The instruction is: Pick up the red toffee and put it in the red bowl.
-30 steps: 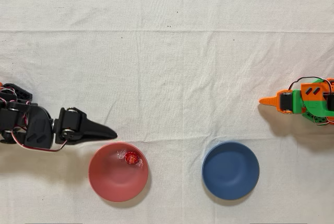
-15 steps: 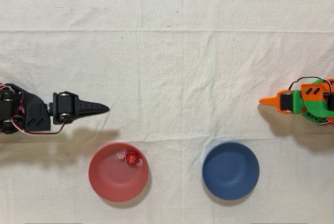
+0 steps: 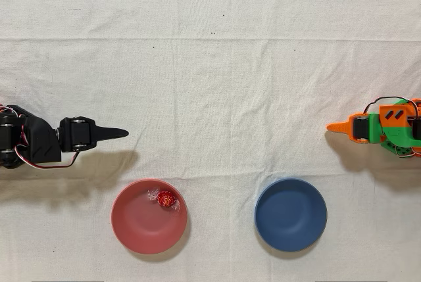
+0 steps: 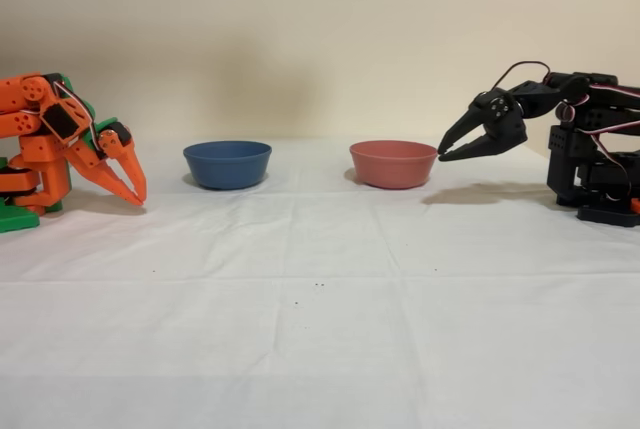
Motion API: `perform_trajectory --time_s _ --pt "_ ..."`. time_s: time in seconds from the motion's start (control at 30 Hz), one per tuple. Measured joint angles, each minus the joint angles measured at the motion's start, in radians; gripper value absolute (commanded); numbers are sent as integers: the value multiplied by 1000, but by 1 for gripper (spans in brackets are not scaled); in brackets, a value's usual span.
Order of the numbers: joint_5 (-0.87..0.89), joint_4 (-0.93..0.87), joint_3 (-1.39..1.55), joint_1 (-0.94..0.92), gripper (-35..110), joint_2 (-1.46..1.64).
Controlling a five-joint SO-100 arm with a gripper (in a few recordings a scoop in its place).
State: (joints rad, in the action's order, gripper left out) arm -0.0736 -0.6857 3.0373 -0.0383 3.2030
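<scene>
White cloth (image 3: 217, 65) covers table, plain wall behind. I see red toffee (image 3: 166, 198) lying inside red bowl (image 3: 135, 226), upper right part in overhead view. My gripper (image 4: 443, 150) hangs above cloth beside bowl, fingers slightly apart, holding nothing. I judge placing done; only parking arm left. Blue bowl (image 3: 291, 214) unused.

In the overhead view, two bowls are sitting side by side on the bench (image 3: 217, 65), well apart. The red toffee (image 3: 166, 198) is lying in the red bowl (image 3: 148, 216), toward its upper right part. The blue bowl (image 3: 290, 214) is sitting to the right of it. The black arm's end effector (image 3: 120, 133) is hanging at the left, above and left of the red bowl, apart from it. The idle orange arm (image 3: 381, 127) is standing at the far right, above and right of the blue bowl.
</scene>
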Motion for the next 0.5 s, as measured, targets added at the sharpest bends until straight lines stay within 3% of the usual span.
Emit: perform_trajectory --time_s 0.5 --pt "67 -179 5 0 1 0"
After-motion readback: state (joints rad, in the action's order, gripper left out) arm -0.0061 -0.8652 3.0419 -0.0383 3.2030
